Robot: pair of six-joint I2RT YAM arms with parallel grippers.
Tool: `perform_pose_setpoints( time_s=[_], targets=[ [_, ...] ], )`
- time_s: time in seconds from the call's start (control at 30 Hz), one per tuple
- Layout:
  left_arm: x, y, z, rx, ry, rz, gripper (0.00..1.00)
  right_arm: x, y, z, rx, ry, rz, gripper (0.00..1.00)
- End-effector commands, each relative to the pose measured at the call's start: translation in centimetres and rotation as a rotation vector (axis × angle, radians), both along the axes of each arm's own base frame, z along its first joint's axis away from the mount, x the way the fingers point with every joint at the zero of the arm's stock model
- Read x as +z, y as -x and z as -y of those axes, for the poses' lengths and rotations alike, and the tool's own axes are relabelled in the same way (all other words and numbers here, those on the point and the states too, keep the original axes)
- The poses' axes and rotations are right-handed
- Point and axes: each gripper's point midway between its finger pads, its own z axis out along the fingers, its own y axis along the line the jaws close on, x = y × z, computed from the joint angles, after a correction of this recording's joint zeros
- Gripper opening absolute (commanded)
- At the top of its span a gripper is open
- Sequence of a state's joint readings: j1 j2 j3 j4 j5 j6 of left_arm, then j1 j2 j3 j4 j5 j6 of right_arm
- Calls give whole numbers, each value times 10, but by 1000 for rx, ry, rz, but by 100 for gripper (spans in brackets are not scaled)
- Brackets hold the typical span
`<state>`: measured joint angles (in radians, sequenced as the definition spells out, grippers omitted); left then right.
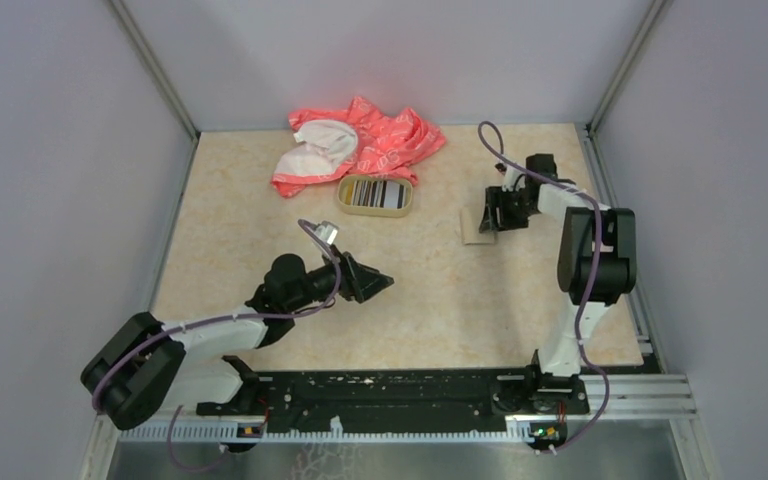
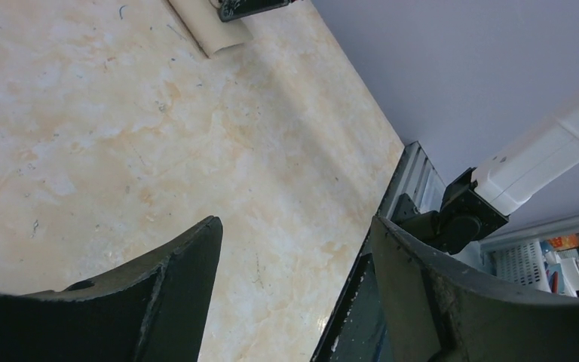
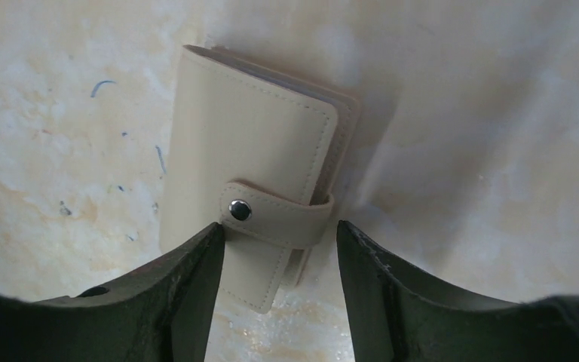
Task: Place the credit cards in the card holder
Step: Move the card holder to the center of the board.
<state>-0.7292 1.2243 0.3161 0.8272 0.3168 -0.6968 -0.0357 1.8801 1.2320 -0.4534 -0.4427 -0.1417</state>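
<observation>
The beige card holder (image 3: 252, 143) lies closed on the table, its strap snapped with a metal stud; it also shows in the top view (image 1: 475, 228) and at the left wrist view's top edge (image 2: 209, 29). My right gripper (image 3: 280, 230) is open, just above the holder, jaws straddling its strap end; in the top view it is at the holder's right edge (image 1: 491, 217). The credit cards (image 1: 378, 193) stand edge-on as black, white and grey stripes in a tan tray (image 1: 343, 196). My left gripper (image 1: 378, 282) is open and empty over bare table, also seen in the left wrist view (image 2: 295, 226).
A crumpled pink and white cloth (image 1: 370, 145) lies at the back behind the tray. A black rail (image 1: 400, 390) runs along the near edge. Grey walls enclose the table on three sides.
</observation>
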Motion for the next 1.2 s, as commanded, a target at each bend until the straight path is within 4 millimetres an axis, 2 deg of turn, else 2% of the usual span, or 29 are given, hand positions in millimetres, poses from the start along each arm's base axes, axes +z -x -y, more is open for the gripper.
perform_pose_setpoints(
  time_s=[0.0, 0.07, 0.2, 0.33, 0.43, 0.57, 0.7, 0.8, 0.9, 1.0, 1.1, 1.17],
  targets=[
    [0, 4, -1, -15, -40, 3, 79, 4, -7, -12, 30, -55, -10, 55],
    [7, 10, -2, -31, -15, 13, 79, 1, -3, -17, 60, -59, -29, 52],
    [9, 16, 0, -47, 20, -6, 79, -1, 12, -26, 132, -68, -57, 42],
    [3, 16, 10, -54, 9, -44, 79, 0, 39, -56, 299, -68, -66, 35],
    [-5, 16, 16, -54, -5, -62, 78, 2, 63, -78, 442, -57, -65, 33],
    [-18, 18, 16, -52, -25, -72, 78, 2, 104, -115, 716, -68, -67, 33],
    [-25, 19, 4, 13, -16, -96, 78, -5, 144, -141, 964, -25, -53, 33],
    [-34, 22, -5, 57, 0, -134, 75, -5, 161, -157, 1065, 2, -29, 35],
    [-42, 21, -10, 88, -19, -172, 73, 7, 161, -164, 1088, -3, 12, 40],
    [-46, 19, -13, 111, -56, -196, 68, 26, 155, -161, 1108, 38, 101, 48],
    [-49, 15, -12, 115, -108, -201, 64, 58, 153, -161, 1173, 60, 293, 54],
    [-50, 13, -11, 108, -133, -188, 61, 85, 162, -168, 1285, 31, 497, 56]
  ],
)
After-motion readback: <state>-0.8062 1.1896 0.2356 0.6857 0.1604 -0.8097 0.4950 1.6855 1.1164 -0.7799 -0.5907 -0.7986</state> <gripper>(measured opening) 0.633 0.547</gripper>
